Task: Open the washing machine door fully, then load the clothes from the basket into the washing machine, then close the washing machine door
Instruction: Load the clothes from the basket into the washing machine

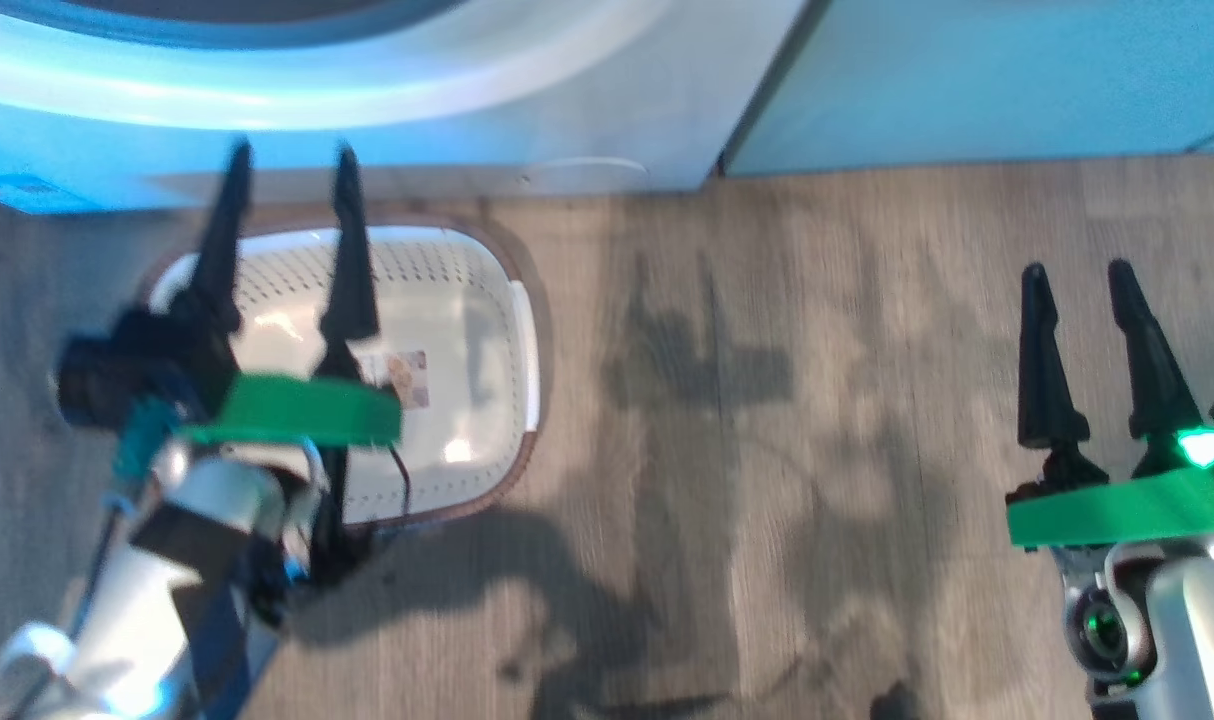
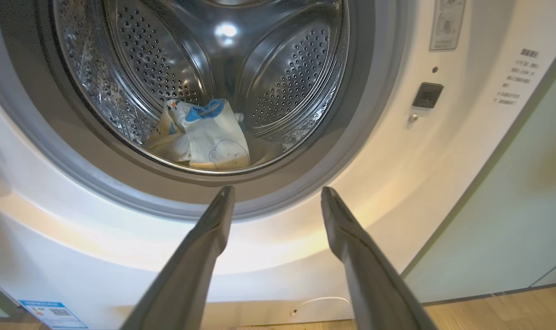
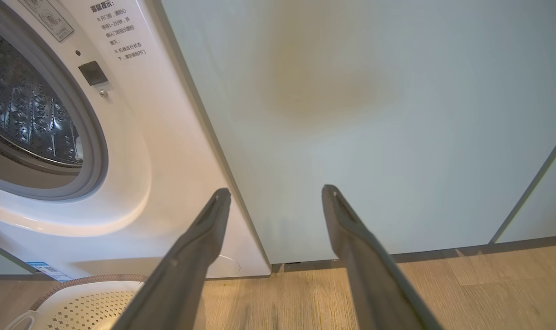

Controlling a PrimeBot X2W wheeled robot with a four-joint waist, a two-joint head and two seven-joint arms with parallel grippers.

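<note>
The white washing machine stands with its round opening uncovered; its door is out of view. Inside the steel drum lie the clothes, cream and pale yellow with a blue piece on top. My left gripper is open, pointing at the grey gasket just below the opening, nothing between its fingers. In the head view the left gripper hangs above the cream basket, which holds nothing but a label on its floor. My right gripper is open over the wooden floor at the right; in its wrist view the right gripper faces the cabinet beside the machine.
A pale green cabinet stands directly right of the washer. Wooden floor spreads between the basket and my right arm. The basket's rim sits close to the washer's base, near a blue label.
</note>
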